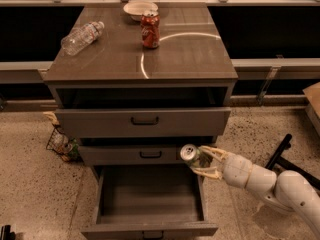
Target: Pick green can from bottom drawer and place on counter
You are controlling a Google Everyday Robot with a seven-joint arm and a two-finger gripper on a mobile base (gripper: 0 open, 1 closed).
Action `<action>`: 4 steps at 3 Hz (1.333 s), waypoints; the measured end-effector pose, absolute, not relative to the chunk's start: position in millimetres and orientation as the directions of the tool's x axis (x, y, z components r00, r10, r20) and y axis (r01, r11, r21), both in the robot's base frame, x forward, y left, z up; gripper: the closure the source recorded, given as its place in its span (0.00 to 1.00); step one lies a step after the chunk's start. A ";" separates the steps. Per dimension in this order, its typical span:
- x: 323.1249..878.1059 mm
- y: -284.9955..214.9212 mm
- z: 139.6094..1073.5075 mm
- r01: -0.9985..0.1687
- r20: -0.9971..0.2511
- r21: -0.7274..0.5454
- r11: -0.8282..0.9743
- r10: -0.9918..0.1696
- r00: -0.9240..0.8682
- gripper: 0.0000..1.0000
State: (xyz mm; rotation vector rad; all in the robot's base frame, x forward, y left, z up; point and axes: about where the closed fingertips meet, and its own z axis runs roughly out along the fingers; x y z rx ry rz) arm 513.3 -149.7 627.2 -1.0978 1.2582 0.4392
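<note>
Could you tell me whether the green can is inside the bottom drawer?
Out: the claw holds the green can above the open bottom drawer, beside the middle drawer.
</note>
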 end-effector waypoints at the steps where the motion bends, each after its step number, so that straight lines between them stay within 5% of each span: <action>1: 523.3 -168.0 686.3 -0.782 -0.938 -0.343 0.520 -0.144 0.315 1.00; 4: 541.9 -206.7 791.9 -0.785 -0.939 -0.247 0.568 0.060 0.339 1.00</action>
